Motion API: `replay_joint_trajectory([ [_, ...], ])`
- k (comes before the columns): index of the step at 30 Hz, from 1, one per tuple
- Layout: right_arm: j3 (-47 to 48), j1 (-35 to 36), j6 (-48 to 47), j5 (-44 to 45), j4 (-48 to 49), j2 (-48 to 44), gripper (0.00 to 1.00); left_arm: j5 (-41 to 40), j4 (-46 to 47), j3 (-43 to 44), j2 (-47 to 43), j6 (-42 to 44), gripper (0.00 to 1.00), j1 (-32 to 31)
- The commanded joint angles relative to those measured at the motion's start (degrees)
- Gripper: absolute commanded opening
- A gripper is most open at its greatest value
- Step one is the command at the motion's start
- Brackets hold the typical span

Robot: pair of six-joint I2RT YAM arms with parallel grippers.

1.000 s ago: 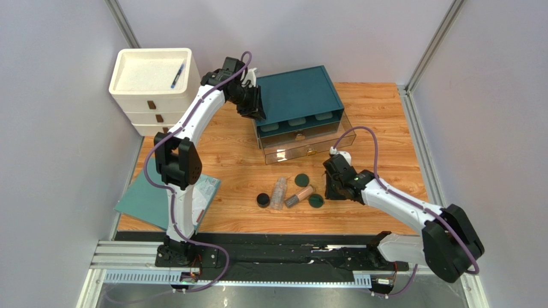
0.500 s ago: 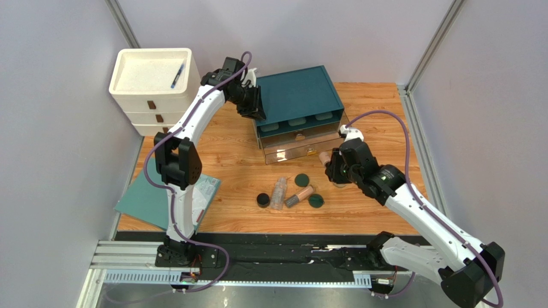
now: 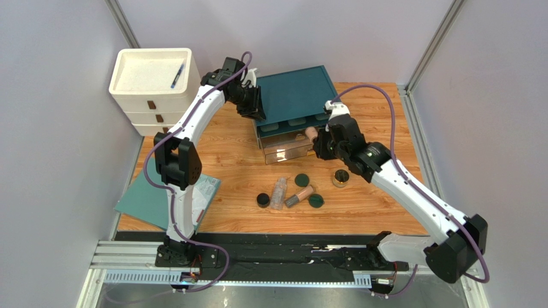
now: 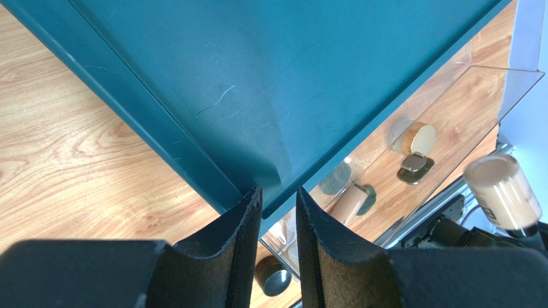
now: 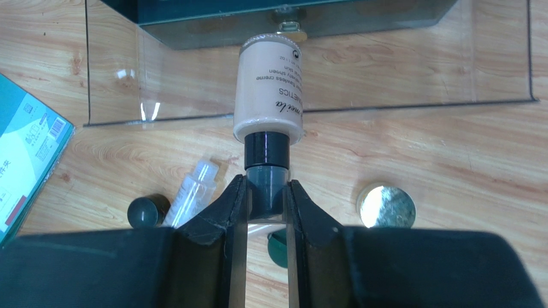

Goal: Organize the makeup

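My right gripper point(image 5: 265, 192) is shut on the dark cap of a tan foundation tube point(image 5: 269, 90), which points out over the open clear drawer point(image 5: 418, 70) of the teal organizer point(image 3: 299, 93). From above, the foundation tube point(image 3: 311, 133) hangs over the drawer's right part. My left gripper point(image 4: 280, 199) is part open at the organizer's front left corner point(image 4: 257, 96). On the wood lie a black round jar point(image 3: 263, 200), a clear bottle point(image 3: 278, 192), a second tan tube point(image 3: 299, 195), two dark green discs point(image 3: 301, 179) point(image 3: 316, 201) and a gold-rimmed compact point(image 3: 341, 178).
A white drawer unit point(image 3: 151, 96) with a blue pen point(image 3: 177, 76) on top stands at the back left. A teal booklet point(image 3: 164, 199) lies at the near left by the left arm's base. Grey walls close in both sides.
My right arm lifted the foundation tube off the table and carried it back and left to the open drawer, uncovering the gold-rimmed compact. The left arm has not moved.
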Motion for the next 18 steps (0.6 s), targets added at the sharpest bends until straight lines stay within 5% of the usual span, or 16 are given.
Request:
replay_joint_trajectory([
  [1, 6.29, -0.06, -2.12, 0.03, 7.38, 4.6, 0.0, -7.02, -10.22, -2.98, 1.64, 4.02, 0.34, 0.75],
  [10, 12.54, -0.32, -2.13, -2.35, 6.41, 17.51, 0.05, -7.19, -10.57, -2.72, 1.81, 4.28, 0.34, 0.75],
  [18, 15.44, -0.41, 2.35, -2.08, 8.78, 23.5, 0.27, -6.67, -10.57, -2.9, 1.81, 3.93, 0.34, 0.75],
])
